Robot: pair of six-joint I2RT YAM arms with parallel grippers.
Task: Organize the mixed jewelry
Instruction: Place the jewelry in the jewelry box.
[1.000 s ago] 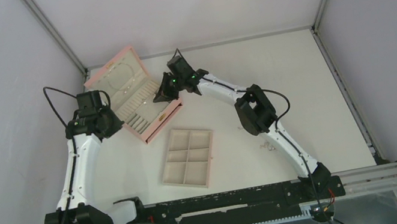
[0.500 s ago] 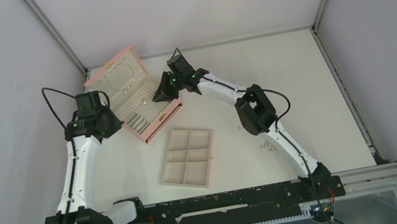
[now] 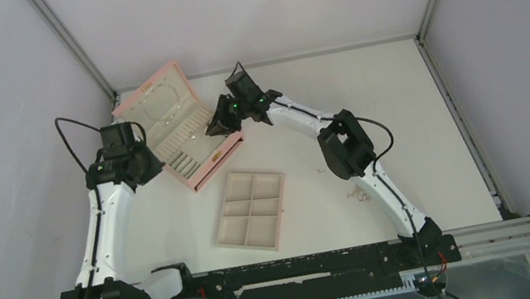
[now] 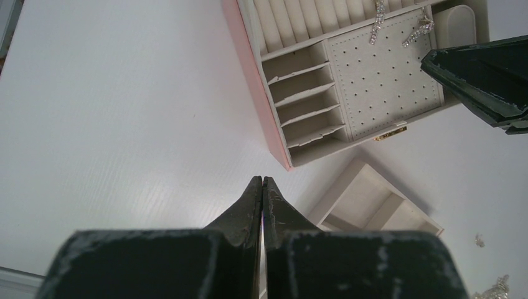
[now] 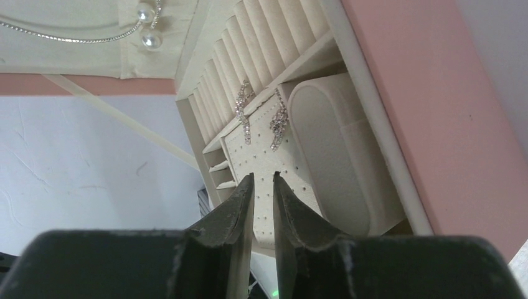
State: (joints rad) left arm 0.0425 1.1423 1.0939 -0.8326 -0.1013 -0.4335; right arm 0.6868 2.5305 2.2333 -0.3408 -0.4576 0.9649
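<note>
Right hand (image 5: 262, 177) has parted slightly over earrings (image 5: 243, 107) only wrist views show; left hand (image 4: 261, 180) together.

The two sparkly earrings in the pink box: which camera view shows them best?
The right wrist view: the earrings appear large and sharp. The left wrist view shows them smaller, at its top edge. The top view cannot resolve them.

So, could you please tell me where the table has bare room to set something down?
The widest bare patch of table lies between the right arm and the right rail. A smaller one sits between the tray and that arm. It is crowded at the pink box under the right hand, and loose jewelry lies beside that arm.
</note>
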